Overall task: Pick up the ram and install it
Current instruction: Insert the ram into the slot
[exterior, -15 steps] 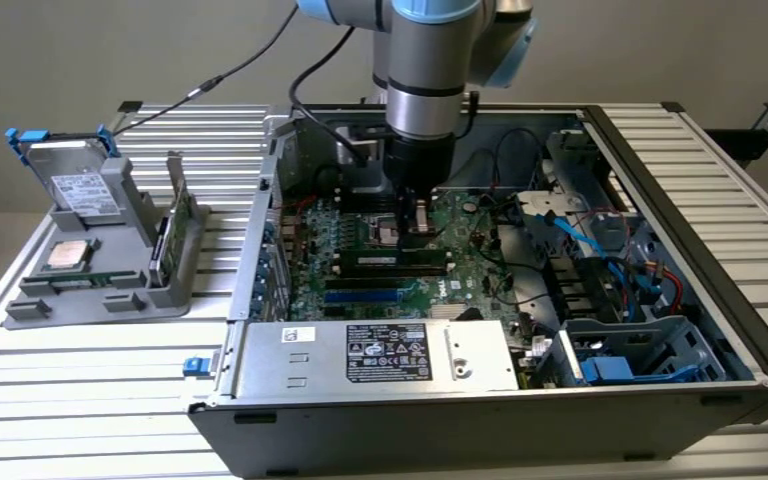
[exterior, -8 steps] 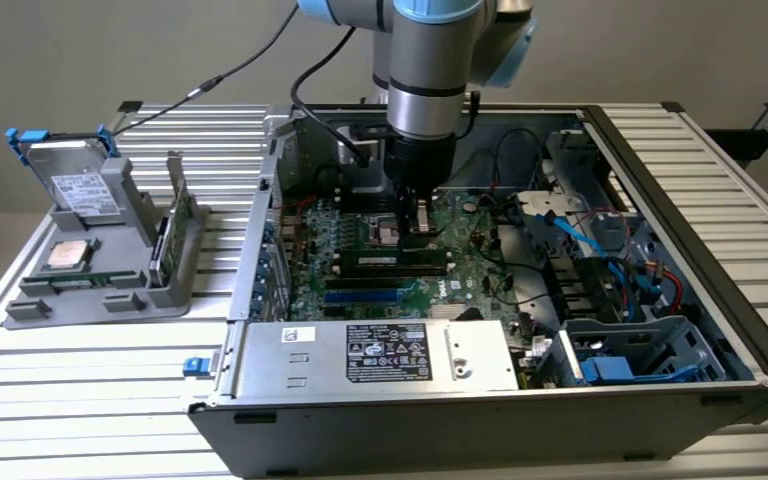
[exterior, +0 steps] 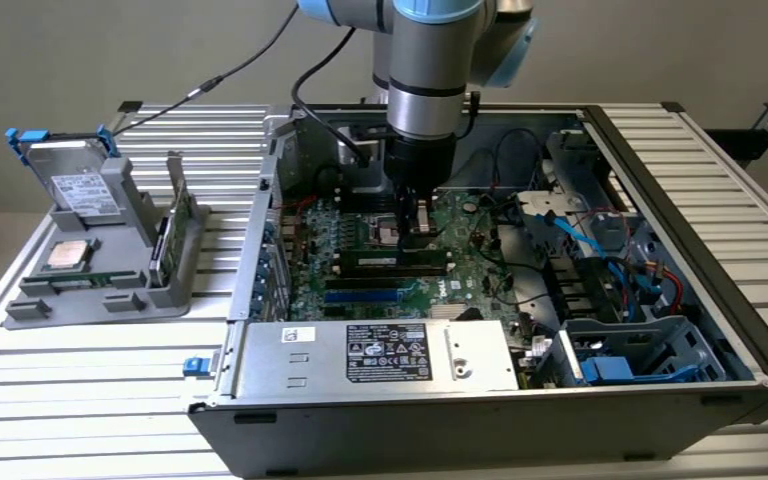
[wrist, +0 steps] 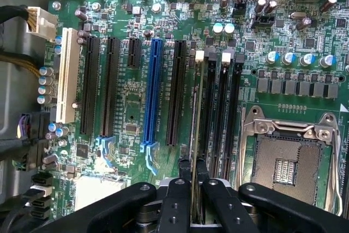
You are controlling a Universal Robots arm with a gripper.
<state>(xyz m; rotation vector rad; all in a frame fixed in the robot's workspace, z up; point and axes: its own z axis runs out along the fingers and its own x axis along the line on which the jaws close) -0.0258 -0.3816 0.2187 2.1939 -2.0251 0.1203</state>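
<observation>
Deep inside the open computer case, the arm reaches straight down and the gripper hangs just above the green motherboard, near its middle. From the wrist view the gripper is drawn in narrow, its two black fingers pinching the ram between them. The ram is seen edge-on as a thin upright strip, running lengthwise along the row of long black memory slots. It lines up with the slot of that row that lies closest to the expansion slots, and one end meets a white latch. Whether its lower edge is already in that slot or just over it I cannot tell from this angle. On one side of the ram stand a black expansion slot, a blue slot and, further off, a white slot. On the other side, beyond the memory slots, lies the open processor socket in its metal frame. In the exterior view a silver power supply with a printed label sits at the case's near edge. A grey fixture stands on the ribbed metal worktop to the exterior view's left of the case, well apart from the gripper.
</observation>
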